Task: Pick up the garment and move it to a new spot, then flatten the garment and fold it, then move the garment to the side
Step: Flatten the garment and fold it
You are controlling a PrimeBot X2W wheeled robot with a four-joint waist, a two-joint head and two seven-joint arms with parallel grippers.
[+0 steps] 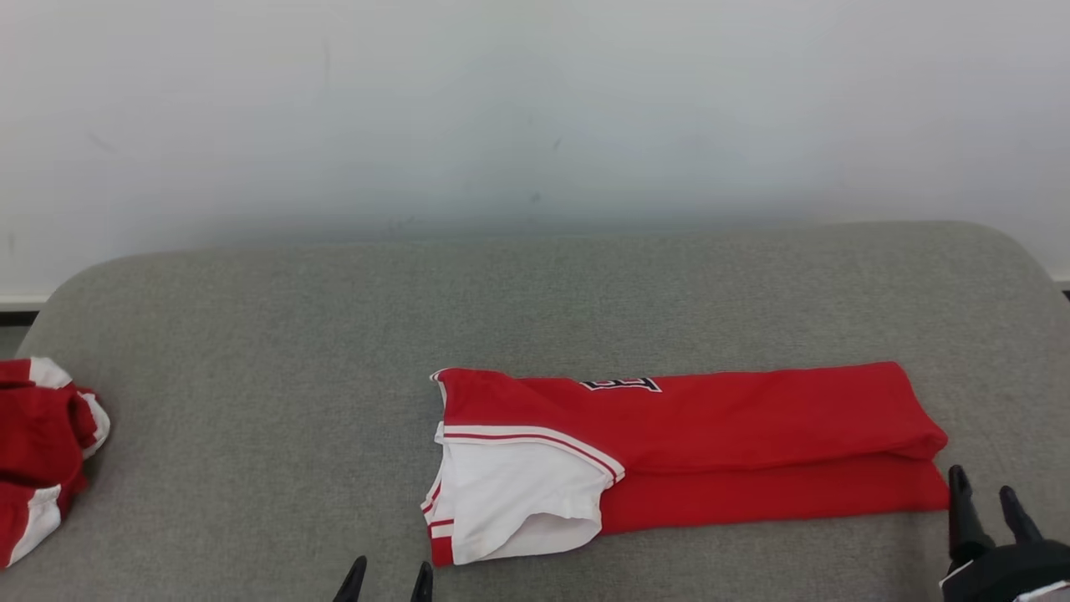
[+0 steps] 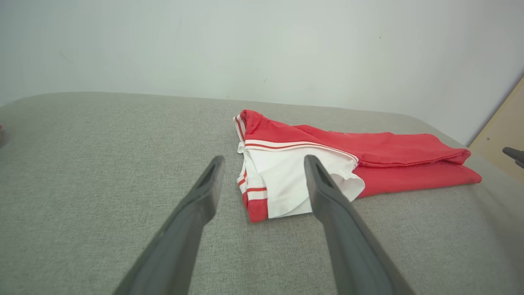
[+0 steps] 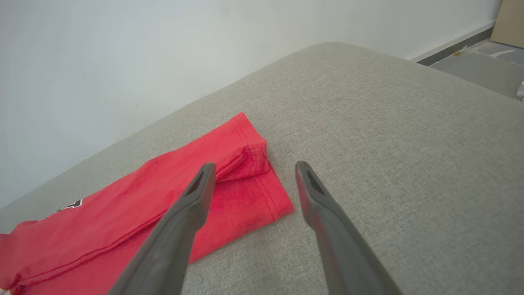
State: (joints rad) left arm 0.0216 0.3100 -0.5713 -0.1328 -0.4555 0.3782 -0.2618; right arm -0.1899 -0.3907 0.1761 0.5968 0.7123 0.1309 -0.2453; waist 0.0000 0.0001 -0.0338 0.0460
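Note:
The garment (image 1: 710,443) is a red shirt with white sleeves, folded lengthwise into a long band on the grey cushion (image 1: 334,351). Its white sleeve end points left. My left gripper (image 1: 389,579) stands open at the bottom edge, just short of the sleeve end; in the left wrist view the garment (image 2: 368,151) lies beyond the open fingers (image 2: 204,192). My right gripper (image 1: 985,492) is open beside the garment's right hem corner. In the right wrist view that hem (image 3: 249,188) lies under and between the spread fingers (image 3: 315,192), untouched.
A second red and white bundle of cloth (image 1: 42,451) lies at the cushion's left edge. A pale wall (image 1: 535,109) rises behind the cushion. Bare floor (image 3: 479,65) shows past the right end.

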